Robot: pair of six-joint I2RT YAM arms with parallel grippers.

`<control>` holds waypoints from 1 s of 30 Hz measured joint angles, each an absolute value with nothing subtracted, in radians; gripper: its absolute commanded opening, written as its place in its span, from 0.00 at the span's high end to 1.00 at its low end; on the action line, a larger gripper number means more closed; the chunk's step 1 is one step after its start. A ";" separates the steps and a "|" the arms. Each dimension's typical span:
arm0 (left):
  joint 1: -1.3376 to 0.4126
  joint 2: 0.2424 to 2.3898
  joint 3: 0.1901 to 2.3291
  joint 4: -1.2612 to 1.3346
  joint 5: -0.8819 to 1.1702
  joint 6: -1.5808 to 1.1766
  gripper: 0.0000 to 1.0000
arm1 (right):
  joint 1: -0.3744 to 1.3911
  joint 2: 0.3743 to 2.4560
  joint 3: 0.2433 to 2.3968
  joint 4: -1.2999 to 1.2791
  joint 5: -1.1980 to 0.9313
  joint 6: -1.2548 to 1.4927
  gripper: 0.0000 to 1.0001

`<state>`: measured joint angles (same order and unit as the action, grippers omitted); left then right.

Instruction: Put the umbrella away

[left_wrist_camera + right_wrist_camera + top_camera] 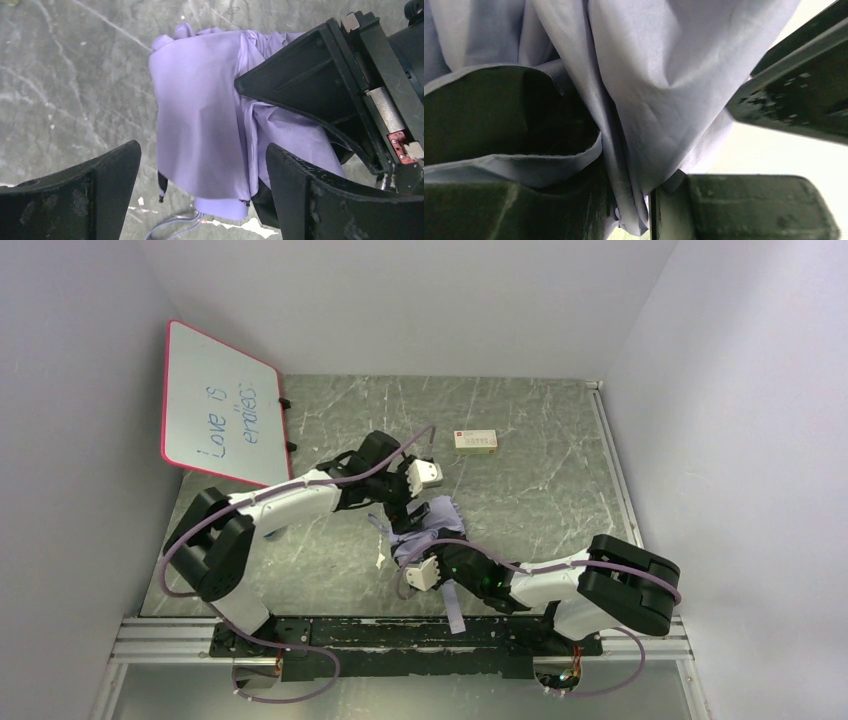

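The umbrella (428, 522) is a crumpled bundle of pale lavender fabric in the middle of the table. In the left wrist view its fabric (205, 115) hangs between my fingers, with black rib tips and the thin wrist loop (172, 229) below it. My left gripper (402, 502) is open, its jaws wide on either side of the fabric (202, 167) without pressing it. My right gripper (432, 565) is shut on a fold of the umbrella fabric (631, 200), also seen as a black body in the left wrist view (320, 80). The handle and shaft are hidden.
A red-framed whiteboard (222, 405) leans at the back left wall. A small flat box (476, 440) lies at the back centre. A lavender strap (455, 612) trails over the table's near edge rail (400, 632). Walls close in on both sides.
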<state>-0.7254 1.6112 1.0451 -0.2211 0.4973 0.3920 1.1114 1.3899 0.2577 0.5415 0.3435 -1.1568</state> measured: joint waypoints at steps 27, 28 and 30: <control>-0.835 1.814 1.089 -0.308 0.471 0.504 0.52 | 1.129 1.395 0.253 0.540 0.352 -1.153 0.73; -0.843 1.814 1.087 -0.307 0.461 0.498 0.57 | 1.130 1.395 0.252 0.540 0.352 -1.151 0.73; -0.855 1.808 1.081 -0.302 0.439 0.486 0.64 | 1.131 1.395 0.252 0.540 0.352 -1.145 0.73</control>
